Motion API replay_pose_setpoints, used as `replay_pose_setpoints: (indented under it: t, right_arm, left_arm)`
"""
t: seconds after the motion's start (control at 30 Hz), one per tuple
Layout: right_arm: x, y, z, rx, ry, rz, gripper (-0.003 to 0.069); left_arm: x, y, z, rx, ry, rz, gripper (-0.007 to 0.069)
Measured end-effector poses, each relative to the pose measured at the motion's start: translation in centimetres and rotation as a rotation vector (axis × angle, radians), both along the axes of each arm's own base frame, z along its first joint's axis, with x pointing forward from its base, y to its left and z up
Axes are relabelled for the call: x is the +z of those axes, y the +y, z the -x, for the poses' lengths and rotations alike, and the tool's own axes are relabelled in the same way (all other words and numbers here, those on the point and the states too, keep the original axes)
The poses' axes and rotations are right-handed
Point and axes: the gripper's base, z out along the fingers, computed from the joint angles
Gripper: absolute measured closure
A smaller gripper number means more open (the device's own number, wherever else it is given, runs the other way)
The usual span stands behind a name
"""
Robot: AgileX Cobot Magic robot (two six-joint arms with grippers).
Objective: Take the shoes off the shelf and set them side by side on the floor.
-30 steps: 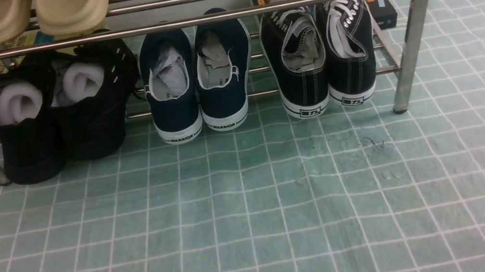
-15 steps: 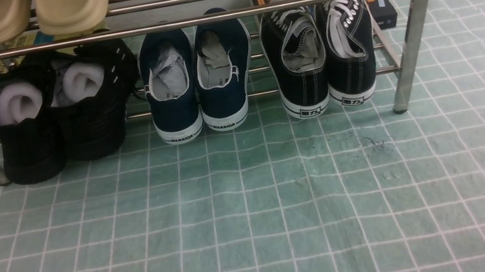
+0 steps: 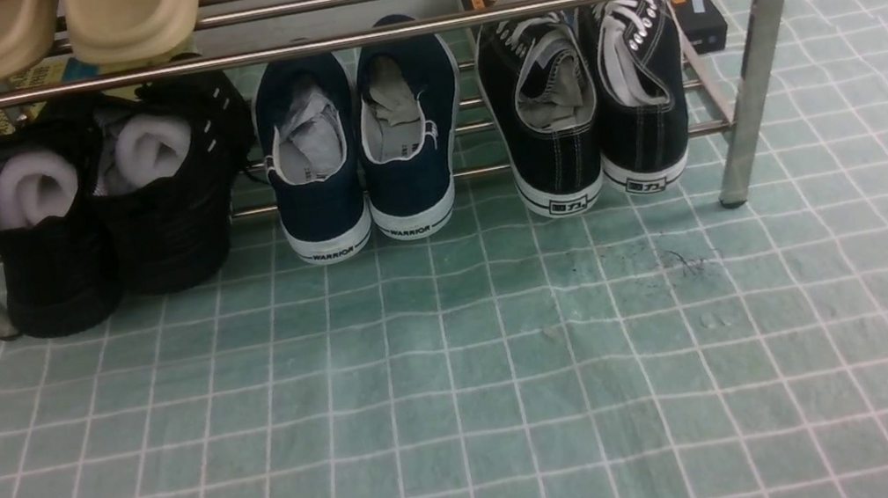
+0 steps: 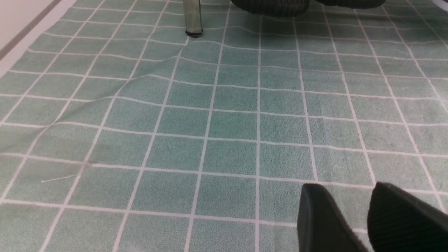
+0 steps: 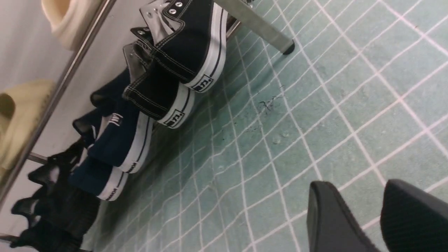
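**Both claws empty, sneakers on the rack**

From the front camera I see the shoes (image 3: 562, 150) on the lower tier of the shelf (image 3: 305, 46), at its right end, just inside the right front leg. The two sneakers sit side by side and touching, heels toward me and toes pointing away, white laces loose over the tongues. Their heels hang past the front rod, low over the floor (image 3: 466, 388). I cannot tell whether the soles touch the cloth.

To their left on the same tier stand the navy sneakers (image 3: 361, 146), and further left the all-black shoes (image 3: 100, 214). Cream slippers (image 3: 61, 24) rest on the upper tier. A small dark scuff (image 3: 682, 260) marks the floor just in front of the black canvas pair.

Only the tip of my left gripper shows in my front view, at the bottom left corner. On the left wrist camera, the left gripper (image 4: 346, 196) has its fingers apart with only green gridded cloth between them, well short of the rack leg (image 4: 192, 17). On the right wrist camera, the right gripper (image 5: 355, 190) is likewise spread with nothing in it. It hangs over bare floor, well apart from the shoes (image 5: 175, 63), which that camera sees from behind the heels.
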Motion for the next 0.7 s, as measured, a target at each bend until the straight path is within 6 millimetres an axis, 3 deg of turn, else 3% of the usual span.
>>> replay_pose_setpoints:
  t: [0.17, 0.23, 0.3, 0.4, 0.5, 0.53, 0.63, 0.7]
  right_arm:
    - [0.0, 0.1, 0.0, 0.001, 0.000, -0.022, 0.0419]
    - [0.7, 0.1, 0.1, 0.009, -0.018, -0.007, 0.0454]
    - [2.7, 0.1, 0.3, 0.020, -0.083, 0.061, 0.0523]
    - [7.2, -0.1, 0.8, 0.028, -0.193, 0.242, 0.0650]
    - [9.8, -0.1, 0.6, 0.043, -0.179, 0.349, 0.0669]
    - [11.3, -0.2, 0.0, 0.074, -0.103, 0.410, 0.0665]
    - [12.7, -0.1, -1.7, 0.142, 0.085, 0.454, 0.0658]
    - [14.0, -0.1, -4.1, 0.252, 0.333, 0.496, 0.0656]
  left_arm:
    - [0.0, 0.0, 0.0, 0.000, 0.000, 0.000, 0.0385]
    - [0.0, 0.0, 0.0, 0.000, 0.000, 0.000, 0.0385]
    - [0.0, 0.0, 0.0, 0.000, 0.000, 0.000, 0.0385]
    - [0.0, 0.0, 0.0, 0.000, 0.000, 0.000, 0.0385]
    - [0.0, 0.0, 0.0, 0.000, 0.000, 0.000, 0.0385]
    - [0.0, 0.0, 0.0, 0.000, 0.000, 0.000, 0.0385]
    - [0.0, 0.0, 0.0, 0.000, 0.000, 0.000, 0.0385]
    - [0.0, 0.0, 0.0, 0.000, 0.000, 0.000, 0.0385]
